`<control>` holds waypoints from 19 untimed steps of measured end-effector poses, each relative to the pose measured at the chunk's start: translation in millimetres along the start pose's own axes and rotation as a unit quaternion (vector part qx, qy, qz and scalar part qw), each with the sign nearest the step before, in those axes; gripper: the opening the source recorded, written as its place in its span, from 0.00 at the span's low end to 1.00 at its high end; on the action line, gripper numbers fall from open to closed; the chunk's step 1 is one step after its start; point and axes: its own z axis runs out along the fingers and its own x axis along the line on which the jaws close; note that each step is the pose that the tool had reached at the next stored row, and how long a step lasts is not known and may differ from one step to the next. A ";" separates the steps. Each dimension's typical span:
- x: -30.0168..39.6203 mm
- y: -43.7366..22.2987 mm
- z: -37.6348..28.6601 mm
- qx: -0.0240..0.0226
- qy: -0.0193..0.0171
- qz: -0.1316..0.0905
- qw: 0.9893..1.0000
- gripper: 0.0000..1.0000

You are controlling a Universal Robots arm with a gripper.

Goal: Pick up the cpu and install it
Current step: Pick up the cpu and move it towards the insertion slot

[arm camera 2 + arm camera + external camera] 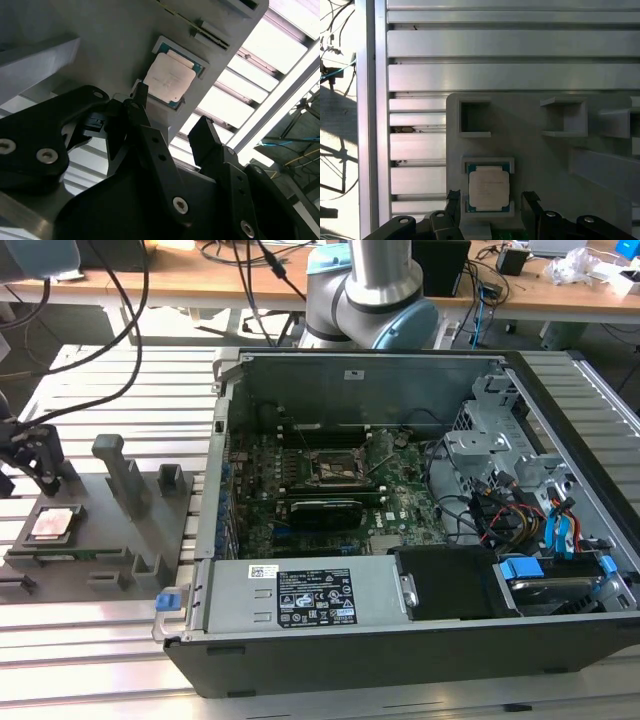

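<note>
The cpu (55, 523) lies flat, shiny face up, in a shallow square pocket of the grey fixture plate (125, 545), at the end of that plate farthest from the open computer case (400, 640). The gripper (38, 480) hangs just over the same end of the fixture plate. Its black fingers (150, 145) are spread apart with nothing between them. In the first wrist view one finger stands on each side of the pocket, with the cpu (489, 188) bare between them.

The fingertips stop short of the fixture plate. The picture's edge cuts the fingers off in the first wrist view, and their tips stand just outside the pocket. A sliver of something green (497, 235) peeks out between them, too hidden to name. In the exterior view the edge of the frame cuts off most of the gripper's body.

The motherboard socket (335, 465) sits inside the computer case, well apart from the fixture plate. I cannot make out whether its frame is latched. The fixture plate rests on the slotted aluminium table (100, 390).
</note>
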 end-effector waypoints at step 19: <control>-4.4 -5.4 22.7 0.016 0.000 -0.018 1.000 0.60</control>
